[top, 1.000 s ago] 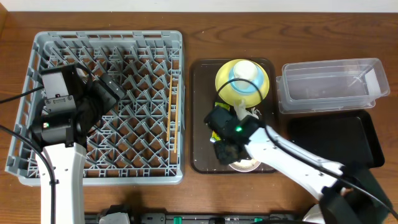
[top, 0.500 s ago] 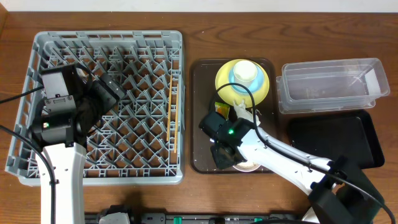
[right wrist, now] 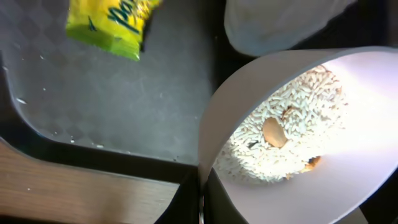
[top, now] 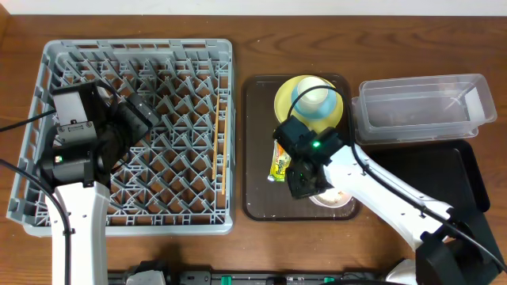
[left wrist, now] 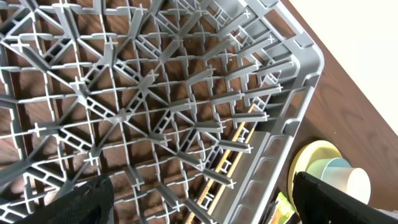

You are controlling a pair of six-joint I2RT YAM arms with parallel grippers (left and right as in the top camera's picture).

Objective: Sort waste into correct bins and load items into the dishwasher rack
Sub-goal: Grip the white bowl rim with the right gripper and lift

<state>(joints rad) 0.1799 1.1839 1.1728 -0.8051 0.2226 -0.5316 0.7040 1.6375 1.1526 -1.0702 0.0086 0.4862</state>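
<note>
My right gripper [top: 305, 180] is shut on the rim of the white bowl [top: 334, 199], which holds whitish rice scraps [right wrist: 292, 140]; the jaws pinch the rim in the right wrist view [right wrist: 202, 193]. The green-and-orange wrapper [top: 279, 164] lies on the brown serving tray [top: 257, 119], and also shows in the right wrist view [right wrist: 109, 25]. A white tissue scrap [right wrist: 280, 22] lies beside the bowl. The yellow plate [top: 287, 107] carries the light blue bowl [top: 301, 111] and the white cup [top: 315, 96]. The chopsticks [top: 220, 150] lie in the grey rack [top: 135, 49]. My left gripper [left wrist: 199, 199] is open over the rack.
The clear tub [top: 420, 107] stands at the right, with the shallow black tray [top: 428, 178] in front of it. The rack's right wall [left wrist: 280, 143] stands between the left gripper and the serving tray.
My right gripper has shifted right along the serving tray with the white bowl's rim in its jaws. The wrapper now lies uncovered to the left of it. The left arm has not moved.
</note>
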